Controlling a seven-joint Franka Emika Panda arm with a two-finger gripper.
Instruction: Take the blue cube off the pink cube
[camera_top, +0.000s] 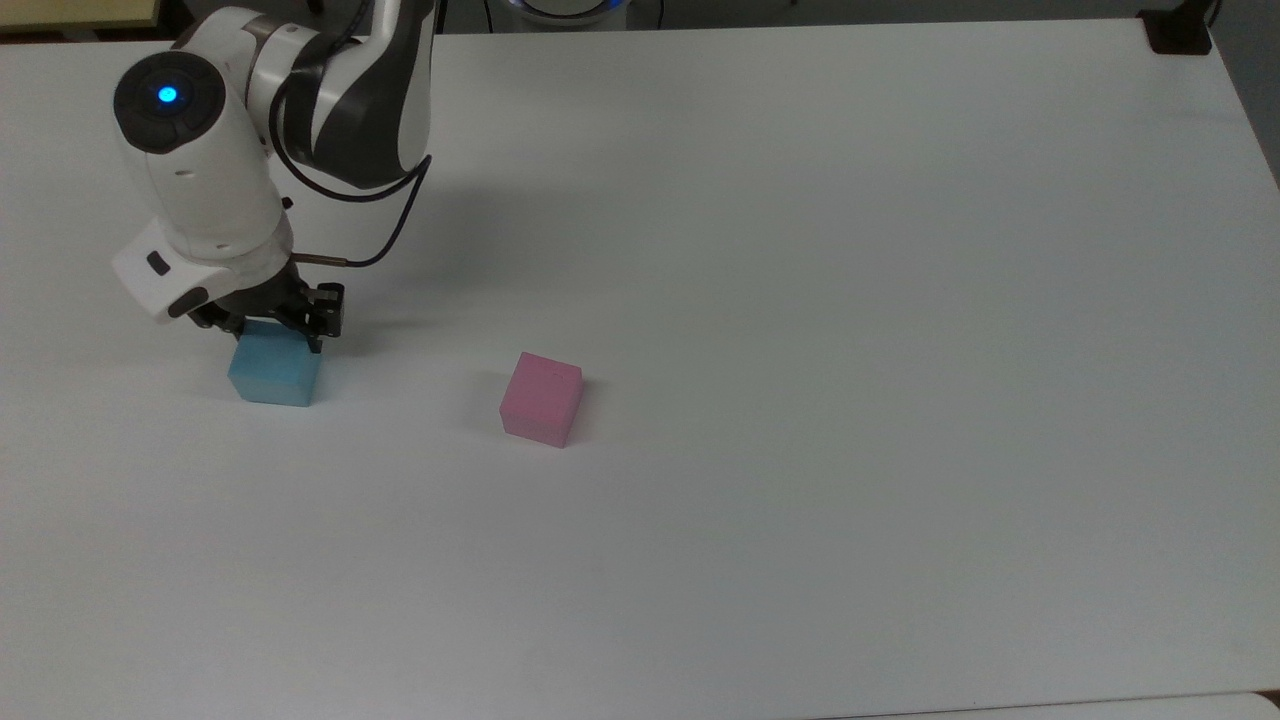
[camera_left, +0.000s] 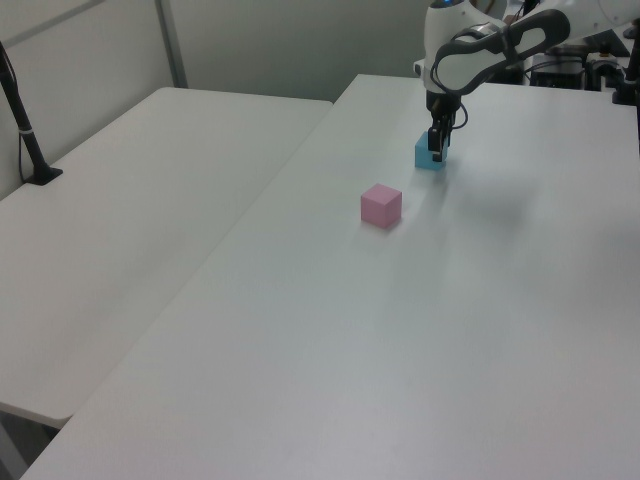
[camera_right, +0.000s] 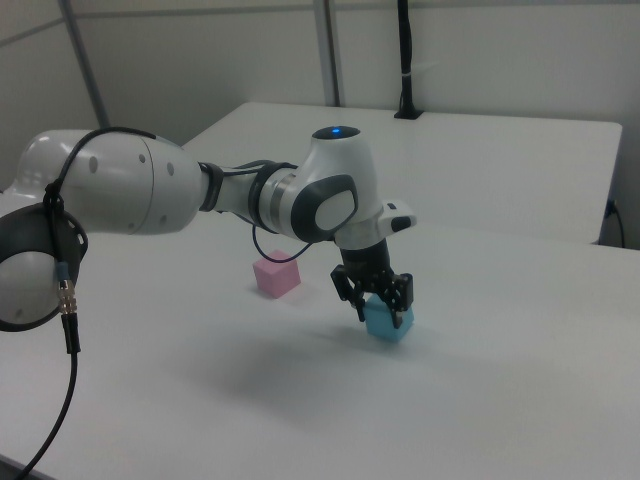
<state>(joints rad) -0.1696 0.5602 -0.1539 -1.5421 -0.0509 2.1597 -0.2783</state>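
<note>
Top view: the white tabletop (camera_top: 850, 300) fills the frame. At the left side, just above mid-height, the end effector (camera_top: 268, 322) points down from the white arm (camera_top: 200, 170), its black fingers (camera_top: 322, 318) clamped on either side of the upper part of the blue cube (camera_top: 274, 372). The blue cube's base looks to be at the tabletop surface. The pink cube (camera_top: 541, 399) sits alone on the tabletop left of centre, well apart from the blue cube and to its right in the top view.

Left view: the pink cube (camera_left: 381, 205) lies just above the middle of the frame on the tabletop (camera_left: 400, 350). The blue cube (camera_left: 429, 154) is higher up and to the right, held between the end effector's (camera_left: 436, 152) fingers beneath the arm (camera_left: 470, 50). A second table (camera_left: 130, 200) stands to the left, with a black post (camera_left: 25, 130) at its far left edge.

Right view: the arm (camera_right: 200, 200) reaches in from the left. The end effector (camera_right: 378, 302) grips the blue cube (camera_right: 386, 320) right of centre, low on the tabletop (camera_right: 300, 400). The pink cube (camera_right: 275, 275) rests behind and to the left of it, apart.
</note>
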